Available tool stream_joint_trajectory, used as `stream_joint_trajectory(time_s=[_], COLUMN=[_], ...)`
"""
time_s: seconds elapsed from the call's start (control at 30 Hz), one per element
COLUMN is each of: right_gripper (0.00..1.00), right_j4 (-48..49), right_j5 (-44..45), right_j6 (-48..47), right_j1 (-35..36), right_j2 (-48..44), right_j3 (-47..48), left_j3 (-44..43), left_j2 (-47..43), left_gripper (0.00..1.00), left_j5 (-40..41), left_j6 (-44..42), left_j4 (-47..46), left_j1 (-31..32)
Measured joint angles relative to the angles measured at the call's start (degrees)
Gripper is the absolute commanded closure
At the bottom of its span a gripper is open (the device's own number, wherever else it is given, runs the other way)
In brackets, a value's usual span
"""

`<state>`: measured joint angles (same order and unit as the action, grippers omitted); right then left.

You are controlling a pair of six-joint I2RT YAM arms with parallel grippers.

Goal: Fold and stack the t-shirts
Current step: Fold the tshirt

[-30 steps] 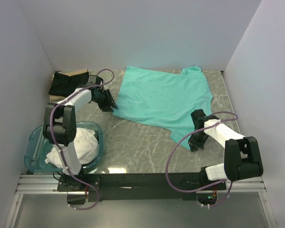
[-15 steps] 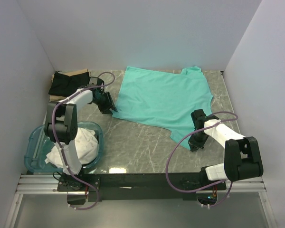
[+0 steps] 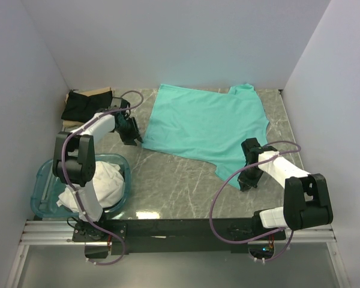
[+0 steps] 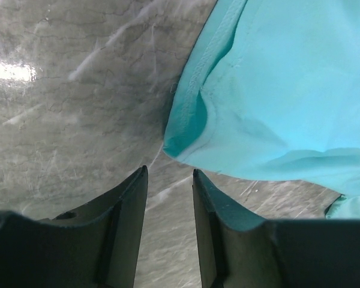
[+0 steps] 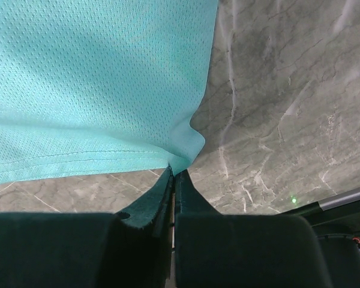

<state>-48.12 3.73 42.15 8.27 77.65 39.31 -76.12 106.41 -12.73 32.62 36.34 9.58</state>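
A mint-teal t-shirt [image 3: 204, 126] lies spread flat across the middle and back of the marble table. My left gripper [image 3: 134, 140] stands open just off its near left corner; in the left wrist view the corner of the mint-teal t-shirt [image 4: 180, 141] lies just ahead of the left gripper [image 4: 170, 174], with only bare table between the fingers. My right gripper [image 3: 245, 183] is shut on the shirt's near right corner, and the right wrist view shows the right gripper [image 5: 174, 172] pinching the mint-teal t-shirt [image 5: 96, 78] there. A black t-shirt [image 3: 83, 105] lies at the back left. White t-shirts [image 3: 105, 183] fill the tub.
The translucent blue tub [image 3: 41, 180] stands at the near left beside the left arm. A tan cardboard sheet [image 3: 99, 90] lies under the black shirt. White walls close in the back and both sides. Bare marble table [image 3: 174, 180] lies in front of the teal shirt.
My left gripper has drawn back a little to the left, away from the shirt's corner. The right gripper and the shirt have not moved.
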Motion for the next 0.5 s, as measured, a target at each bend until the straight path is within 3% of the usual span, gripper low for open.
stream_joint_trajectory(time_s=[0.5], right_gripper=[1.00], right_j4=[0.04], right_j5=[-0.13], right_j6=[0.31], right_j1=[0.00], right_j2=[-1.01], right_j3=[-0.37], left_j3=[0.04], left_j2=[5.09], left_gripper=[0.58], left_j5=[-3.50], left_j6=[-1.53], left_j4=[0.07], left_j1=[0.35])
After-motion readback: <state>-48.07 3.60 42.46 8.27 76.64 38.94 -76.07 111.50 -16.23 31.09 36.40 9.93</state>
